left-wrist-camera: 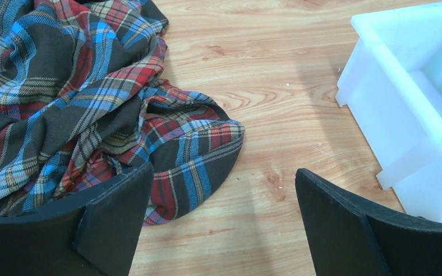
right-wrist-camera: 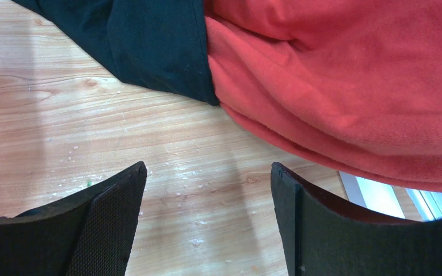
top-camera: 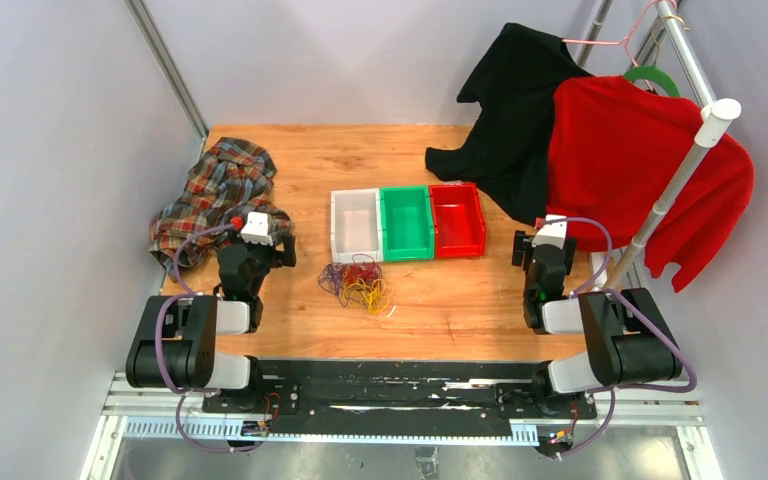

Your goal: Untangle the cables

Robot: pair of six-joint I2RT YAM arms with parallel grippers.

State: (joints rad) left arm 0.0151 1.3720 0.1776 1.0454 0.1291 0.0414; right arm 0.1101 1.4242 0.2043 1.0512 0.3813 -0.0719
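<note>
The cables [top-camera: 357,283] are piled in one tangle mid-table, just near of the bins [top-camera: 406,256], likely meant for sorting. Left gripper [left-wrist-camera: 224,190] and right gripper [right-wrist-camera: 207,178] are parked at either side, jaws spread wide, nothing held, so untangling isn't started.

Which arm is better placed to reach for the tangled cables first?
Left, probably. The cables lie clearly nearer the left pincer, which is open beside the plaid shirt. The right pincer, also open, sits farther off by the red garment.
</note>
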